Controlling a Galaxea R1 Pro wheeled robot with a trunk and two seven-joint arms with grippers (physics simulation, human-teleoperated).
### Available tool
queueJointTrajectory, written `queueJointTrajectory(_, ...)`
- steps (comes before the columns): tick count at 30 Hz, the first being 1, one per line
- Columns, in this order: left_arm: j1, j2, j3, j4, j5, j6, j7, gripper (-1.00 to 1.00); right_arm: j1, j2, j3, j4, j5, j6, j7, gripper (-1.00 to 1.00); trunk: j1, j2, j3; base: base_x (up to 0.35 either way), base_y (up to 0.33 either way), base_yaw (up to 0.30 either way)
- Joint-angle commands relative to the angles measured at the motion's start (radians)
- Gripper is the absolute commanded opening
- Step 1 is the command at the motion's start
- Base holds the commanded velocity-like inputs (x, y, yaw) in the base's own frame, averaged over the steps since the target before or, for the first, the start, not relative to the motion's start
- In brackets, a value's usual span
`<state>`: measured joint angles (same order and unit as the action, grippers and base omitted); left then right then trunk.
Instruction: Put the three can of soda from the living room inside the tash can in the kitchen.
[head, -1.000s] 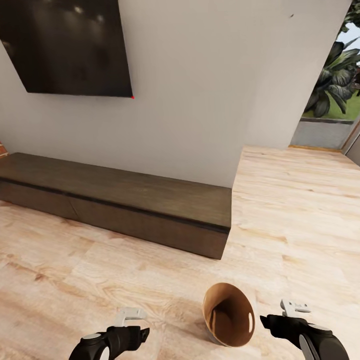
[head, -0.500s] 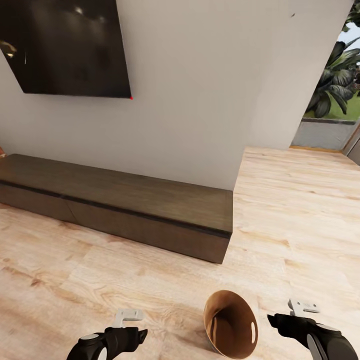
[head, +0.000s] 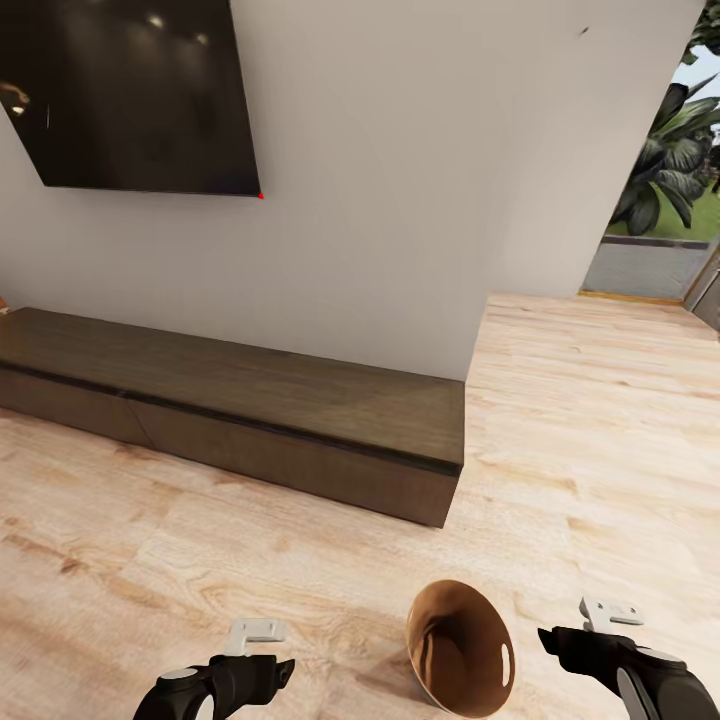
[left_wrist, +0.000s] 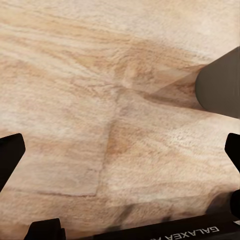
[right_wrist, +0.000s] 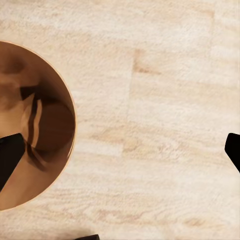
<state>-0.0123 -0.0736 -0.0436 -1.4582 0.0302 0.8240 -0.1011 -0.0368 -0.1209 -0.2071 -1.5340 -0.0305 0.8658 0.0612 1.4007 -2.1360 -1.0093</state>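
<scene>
Tash can (head: 458, 648) location: on plank floor (head: 600, 420) between my grippers, mouth tilted toward me, inside dark | wall (head: 400, 180), black screen (head: 130, 90), low dark cabinet (head: 250, 410) ahead | left gripper (head: 258, 633): jaws spread, nothing held | right gripper (head: 608, 612): jaws spread, nothing held, beside can rim.

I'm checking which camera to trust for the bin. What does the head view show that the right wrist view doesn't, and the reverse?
Head view alone: the wall-mounted dark screen, the long low dark wood cabinet, the doorway with plants outside, the left pincer and the trash can's outer wall. Right wrist view alone: a look straight down into the trash can, its copper inside empty as far as it shows. Both share: the trash can, the light wood plank floor and the right pincer, open.
</scene>
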Motion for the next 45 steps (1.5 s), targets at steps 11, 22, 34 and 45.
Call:
queueJointTrajectory(11, 0.000, 0.000, 0.000, 0.000, 0.001, 0.000, 0.000, 1.00, 0.000, 0.000, 0.003, 0.000, 0.001, -0.001, -0.004, 1.00, 0.000, 0.000, 0.000, 0.000, 0.000, -0.203)
queueJointTrajectory(22, 0.000, 0.000, -0.001, 0.001, 0.000, 0.001, -0.001, 1.00, 0.000, 0.000, 0.003, 0.000, 0.001, -0.002, -0.004, 1.00, 0.000, 0.000, 0.000, 0.000, 0.000, -0.027)
queueJointTrajectory(34, 0.000, 0.000, -0.001, 0.001, 0.000, 0.001, -0.002, 1.00, 0.000, 0.003, 0.002, 0.000, 0.001, -0.002, -0.004, 1.00, 0.000, 0.000, 0.000, 0.000, 0.000, -0.106)
queueJointTrajectory(45, 0.000, 0.000, -0.002, 0.001, 0.000, 0.002, -0.002, 1.00, 0.000, 0.000, 0.002, 0.000, 0.001, -0.002, -0.004, 1.00, 0.000, 0.000, 0.000, 0.000, 0.000, -0.237)
